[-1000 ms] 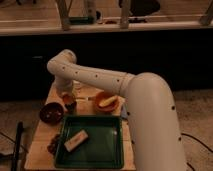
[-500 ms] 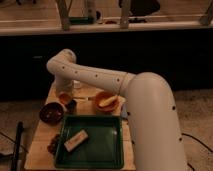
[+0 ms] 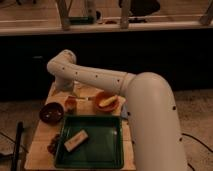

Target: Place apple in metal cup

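Reaching down off the smooth white arm (image 3: 100, 80), the gripper (image 3: 72, 94) hung just over the small cylindrical metal cup (image 3: 71, 108) — open or closed, I could not tell; the round orange-red apple (image 3: 71, 101) sat at its mouth; a brown bowl (image 3: 51, 112) stood just beside; the green tray (image 3: 100, 145) filled the wooden table's (image 3: 42, 145) near edge.

The tool (image 3: 70, 93), low over the cup (image 3: 71, 106) near the bench's (image 3: 39, 146) far left corner, has shifted slightly sideways since a moment ago.

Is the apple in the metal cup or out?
In, it seems: the apple sits in the mouth of the metal cup, the gripper just above.
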You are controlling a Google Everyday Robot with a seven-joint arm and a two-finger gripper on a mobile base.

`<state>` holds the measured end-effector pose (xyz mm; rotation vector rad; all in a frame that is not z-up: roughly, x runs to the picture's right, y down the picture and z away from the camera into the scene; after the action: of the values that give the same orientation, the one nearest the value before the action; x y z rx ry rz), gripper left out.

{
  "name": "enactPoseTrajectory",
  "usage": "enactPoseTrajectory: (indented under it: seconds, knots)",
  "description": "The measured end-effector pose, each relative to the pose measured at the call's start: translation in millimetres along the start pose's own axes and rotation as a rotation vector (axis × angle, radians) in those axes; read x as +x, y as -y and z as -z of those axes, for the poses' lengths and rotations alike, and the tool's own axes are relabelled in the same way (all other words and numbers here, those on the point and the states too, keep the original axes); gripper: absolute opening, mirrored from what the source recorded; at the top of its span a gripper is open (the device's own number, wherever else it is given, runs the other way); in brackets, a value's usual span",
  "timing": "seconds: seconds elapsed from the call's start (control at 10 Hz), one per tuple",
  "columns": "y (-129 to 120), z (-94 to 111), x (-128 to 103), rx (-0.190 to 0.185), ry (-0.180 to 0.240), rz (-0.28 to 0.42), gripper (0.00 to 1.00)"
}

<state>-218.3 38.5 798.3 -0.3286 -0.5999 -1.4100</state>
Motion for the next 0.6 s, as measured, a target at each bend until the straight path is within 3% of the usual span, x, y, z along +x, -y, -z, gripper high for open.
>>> enactPoseTrajectory:
  seconds: [0.6]
  knots:
    - [-2.6,-1.0,-0.8,0.016,-0.003,-0.001,0.80]
